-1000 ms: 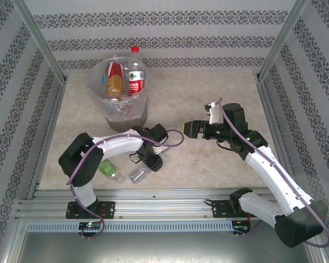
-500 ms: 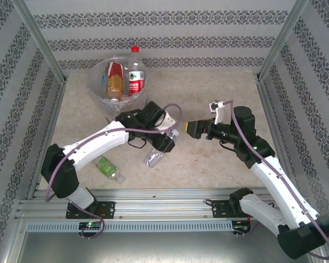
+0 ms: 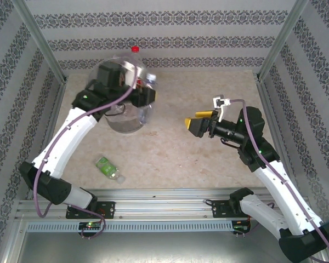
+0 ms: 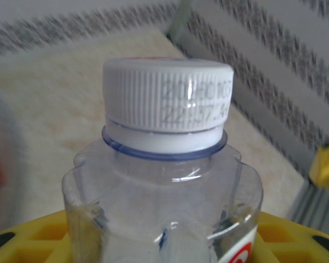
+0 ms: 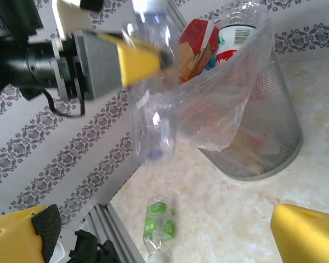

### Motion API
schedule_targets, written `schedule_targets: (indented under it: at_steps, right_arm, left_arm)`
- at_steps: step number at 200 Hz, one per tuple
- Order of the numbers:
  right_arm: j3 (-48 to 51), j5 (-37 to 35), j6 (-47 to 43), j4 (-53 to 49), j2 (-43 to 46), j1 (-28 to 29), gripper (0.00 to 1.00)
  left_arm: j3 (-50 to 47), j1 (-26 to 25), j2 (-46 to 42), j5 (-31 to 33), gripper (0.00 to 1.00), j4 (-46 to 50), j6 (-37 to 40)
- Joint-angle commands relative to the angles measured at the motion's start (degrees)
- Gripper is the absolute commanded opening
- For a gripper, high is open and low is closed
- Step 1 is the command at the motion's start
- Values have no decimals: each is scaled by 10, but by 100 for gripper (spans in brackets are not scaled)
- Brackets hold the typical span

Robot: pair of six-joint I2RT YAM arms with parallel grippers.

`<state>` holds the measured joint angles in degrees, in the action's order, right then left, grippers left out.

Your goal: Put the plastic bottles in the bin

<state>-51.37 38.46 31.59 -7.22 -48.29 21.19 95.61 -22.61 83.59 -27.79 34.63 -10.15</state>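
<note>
My left gripper (image 3: 144, 96) is shut on a clear plastic bottle (image 3: 146, 113) and holds it in the air at the bin's right rim. In the left wrist view the bottle's white cap (image 4: 167, 104) stands upright between my yellow fingers (image 4: 27, 241). The right wrist view shows this bottle (image 5: 153, 115) hanging neck up beside the grey mesh bin (image 5: 279, 120). Red-labelled (image 5: 197, 44) and white-labelled (image 5: 236, 35) bottles stand inside its clear bag. A green-labelled bottle (image 3: 108, 169) lies on the table near the front left. My right gripper (image 3: 196, 125) hovers open at mid table.
Patterned walls and aluminium posts (image 3: 41, 44) close in the table on three sides. A metal rail (image 3: 153, 200) runs along the near edge. A red-capped bottle (image 3: 135, 49) pokes above the bin (image 3: 126, 125) at the back.
My left arm has lifted the clear bottle from the front of the table and swung it back and up to the bin's rim. The right gripper rose slightly, still open.
</note>
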Motion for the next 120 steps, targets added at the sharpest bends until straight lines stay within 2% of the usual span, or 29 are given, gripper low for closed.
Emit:
schedule_targets:
  at_steps: [1,70,120]
  right_arm:
    - [-17,7,1,21,-7,9,98]
    - [-22,-15,-14,-2,-12,19,98]
    - [-24,-22,-19,-13,-15,20,98]
  left_arm:
    - [52,45,-19,21,52,-38,-27]
    - [133,173,1,142,53,-38,31]
    - [162,201,52,205,53,-23,79]
